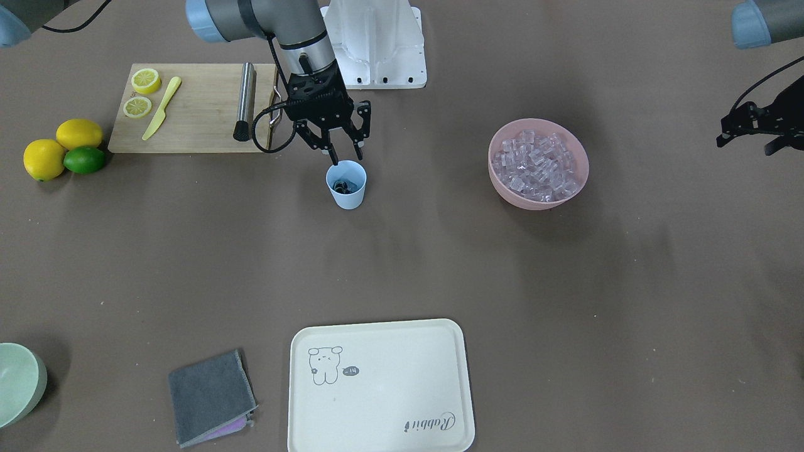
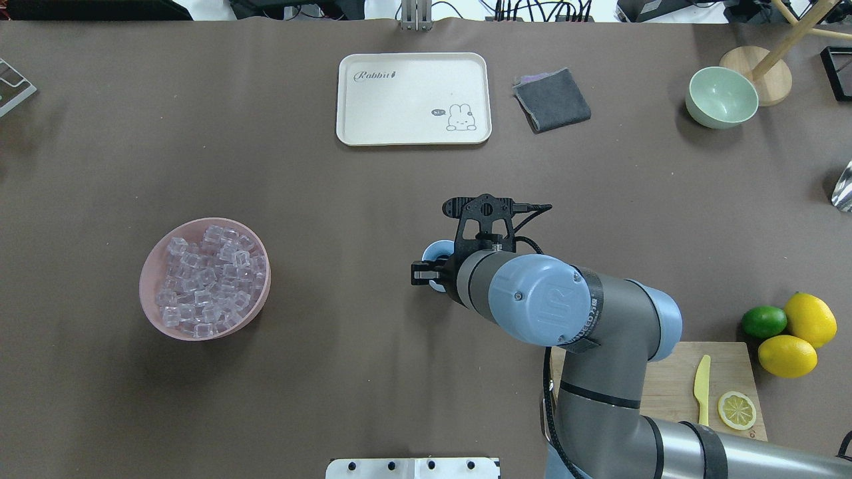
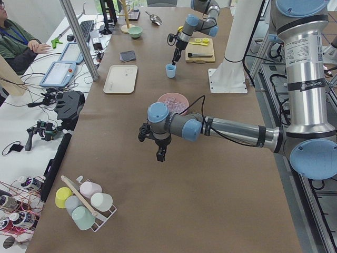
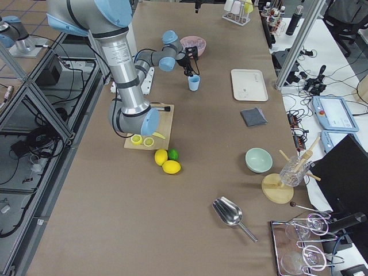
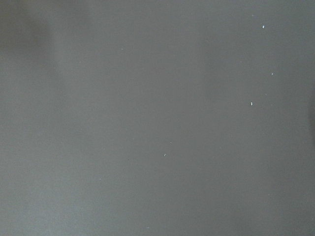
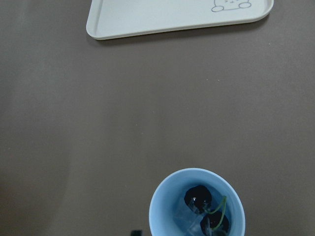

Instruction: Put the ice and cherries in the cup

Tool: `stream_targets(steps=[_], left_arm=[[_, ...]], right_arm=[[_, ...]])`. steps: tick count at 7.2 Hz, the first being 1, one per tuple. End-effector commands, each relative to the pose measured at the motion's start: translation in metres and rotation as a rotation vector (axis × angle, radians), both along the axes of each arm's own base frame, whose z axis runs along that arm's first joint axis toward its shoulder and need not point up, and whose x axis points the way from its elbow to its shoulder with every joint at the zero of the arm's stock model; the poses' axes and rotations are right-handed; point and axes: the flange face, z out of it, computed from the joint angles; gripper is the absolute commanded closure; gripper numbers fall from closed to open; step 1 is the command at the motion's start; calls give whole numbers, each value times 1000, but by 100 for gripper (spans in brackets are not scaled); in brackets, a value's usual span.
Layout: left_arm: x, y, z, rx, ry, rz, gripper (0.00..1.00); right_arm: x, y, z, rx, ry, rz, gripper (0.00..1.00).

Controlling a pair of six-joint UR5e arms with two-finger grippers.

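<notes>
Cherries (image 6: 199, 196) resting in cup (image 1: 346, 196), right gripper (image 1: 347, 159) just above rim, jaws spread open

I am looking at a long table (image 1: 188, 263) covered in dull brown sheeting. Near its middle a small light blue plastic cup (image 1: 346, 193) stands upright. Well off toward the robot's left sits a wide pink plastic bowl (image 1: 534, 202). On the operators' side lies a cream rectangular tray (image 1: 389, 408) with a rabbit drawing. Near it is a folded grey cloth (image 1: 210, 395), and farther toward the robot's right a pale green bowl (image 1: 19, 383). On the robot's right a pale wooden cutting board (image 1: 201, 119) lies flat. Two yellow lemons (image 1: 44, 159) and a green lime (image 1: 84, 160) touch one another just off its outer end. A white metal base plate (image 1: 377, 44) sits at the robot's edge.
</notes>
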Motion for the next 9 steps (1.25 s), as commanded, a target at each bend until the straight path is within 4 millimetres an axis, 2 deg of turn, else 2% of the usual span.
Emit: stream_targets(steps=[1,2,3,4,5,6,7,8,9], left_arm=[[-1,10,18,-45,-11,3,0],[-9,19,26,-73,-9,-8,0],[-49,29,33,-118,42,-93,0],[-70,31,36,-109,69,-111,0],[-91,42,50,-133,56,-79,0],[-126,47,58,-139,49,-57,0],[-160,43,56,-127,-36,-57,0],[-184,35,51,-154,-117,-81,0],[-192,31,44,-167,-118,-99,0]], right_arm=[[21,-20,8,-126,-29,-144,0],[45,-46,13,-181,-15,-163,0],[60,-65,19,-184,24,-161,0],[77,-82,22,-169,45,-174,0],[105,-104,21,-199,24,-209,0],[138,-126,30,-189,12,-249,0],[174,-145,57,-167,34,-273,0],[228,-168,98,-135,84,-250,0],[273,-179,132,-64,152,-248,0]])
